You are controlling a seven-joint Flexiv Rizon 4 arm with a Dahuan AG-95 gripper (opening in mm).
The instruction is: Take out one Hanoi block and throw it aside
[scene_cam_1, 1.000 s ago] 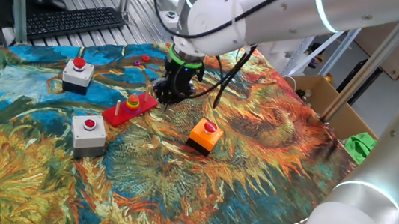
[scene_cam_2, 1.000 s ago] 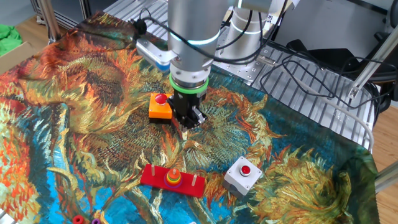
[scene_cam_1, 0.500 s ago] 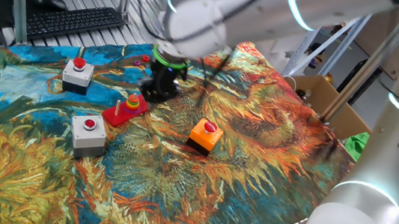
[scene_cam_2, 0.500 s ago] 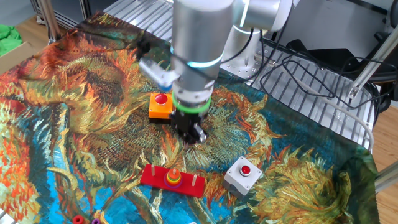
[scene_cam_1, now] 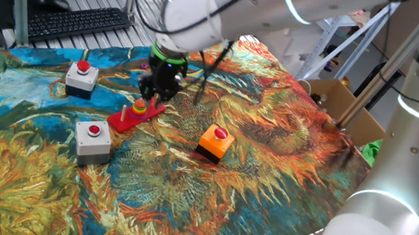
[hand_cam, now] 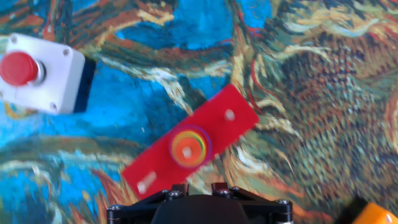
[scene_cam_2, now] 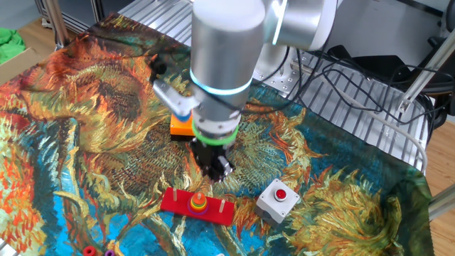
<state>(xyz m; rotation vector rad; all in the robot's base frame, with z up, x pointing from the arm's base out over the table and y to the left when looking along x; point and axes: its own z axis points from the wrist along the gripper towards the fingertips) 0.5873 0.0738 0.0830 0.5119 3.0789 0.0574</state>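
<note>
The Hanoi tower has a red base [scene_cam_1: 125,119] with pegs and a stack of coloured rings [scene_cam_1: 139,107] on its middle peg. It lies on the painted cloth, and also shows in the other fixed view [scene_cam_2: 197,205]. In the hand view the ring stack [hand_cam: 188,147] sits on the slanted red base [hand_cam: 239,115], just ahead of my gripper [hand_cam: 199,186]. The gripper [scene_cam_1: 155,94] hovers just right of and above the tower, also visible in the other fixed view [scene_cam_2: 215,169]. Its jaws stand a little apart with nothing between them.
A white box with a red button [scene_cam_1: 81,76] stands behind the tower and another [scene_cam_1: 93,137] in front of it. An orange button box [scene_cam_1: 214,142] is to the right. Small loose rings [scene_cam_2: 89,250] lie at the cloth's edge. A keyboard [scene_cam_1: 78,22] sits beyond the cloth.
The gripper has moved from beside the orange button box toward the Hanoi tower and now hovers close over it. Nothing on the cloth has moved.
</note>
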